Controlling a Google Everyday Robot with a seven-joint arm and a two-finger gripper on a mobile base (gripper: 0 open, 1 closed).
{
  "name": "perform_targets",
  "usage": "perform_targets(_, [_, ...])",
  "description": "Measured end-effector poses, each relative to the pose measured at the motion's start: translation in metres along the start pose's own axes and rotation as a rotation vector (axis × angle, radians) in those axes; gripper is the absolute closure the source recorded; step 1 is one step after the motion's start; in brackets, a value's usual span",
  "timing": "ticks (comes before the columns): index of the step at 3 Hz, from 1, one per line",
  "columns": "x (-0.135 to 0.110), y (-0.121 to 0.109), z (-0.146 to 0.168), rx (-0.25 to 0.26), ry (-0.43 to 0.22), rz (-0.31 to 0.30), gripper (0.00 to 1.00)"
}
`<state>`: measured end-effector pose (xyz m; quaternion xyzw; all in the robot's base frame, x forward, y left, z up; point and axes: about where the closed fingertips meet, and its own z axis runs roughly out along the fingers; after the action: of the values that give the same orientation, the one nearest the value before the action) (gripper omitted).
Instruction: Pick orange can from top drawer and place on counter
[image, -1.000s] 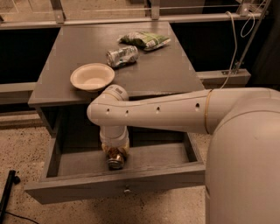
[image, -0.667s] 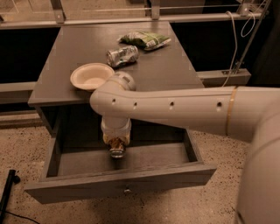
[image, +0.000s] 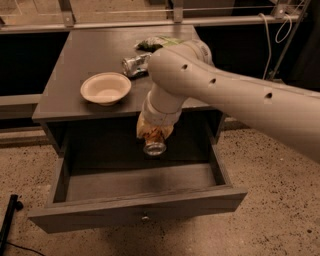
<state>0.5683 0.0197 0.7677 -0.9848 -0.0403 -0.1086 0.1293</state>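
My gripper (image: 153, 136) hangs from the white arm over the open top drawer (image: 135, 212), just in front of the counter's front edge. It is shut on the orange can (image: 154, 145), which is lifted clear of the drawer floor, its silver end facing the camera. The arm's wrist covers most of the can's label, but the fingers show on both sides of the can. The drawer is pulled fully out, with its small round knob (image: 145, 218) on the front panel. The grey counter (image: 90, 55) lies behind and above the can.
On the counter stand a white paper bowl (image: 105, 88) at the front left, a silver-green can (image: 133, 64) lying on its side mid-counter, and a green snack bag (image: 150, 44) behind it. A dark pole (image: 9, 220) leans at the lower left on the speckled floor.
The gripper has risen out of the drawer with the orange can, from resting low near the drawer floor to level with the counter's front edge. The arm has swung upward.
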Motion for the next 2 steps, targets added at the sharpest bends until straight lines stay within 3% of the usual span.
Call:
perform_targets(1, [0.0114, 0.0096, -0.0332, 0.061, -0.006, -0.065, 1.00])
perform_targets(2, [0.0148, 0.0151, -0.0413, 0.069, -0.013, -0.078, 1.00])
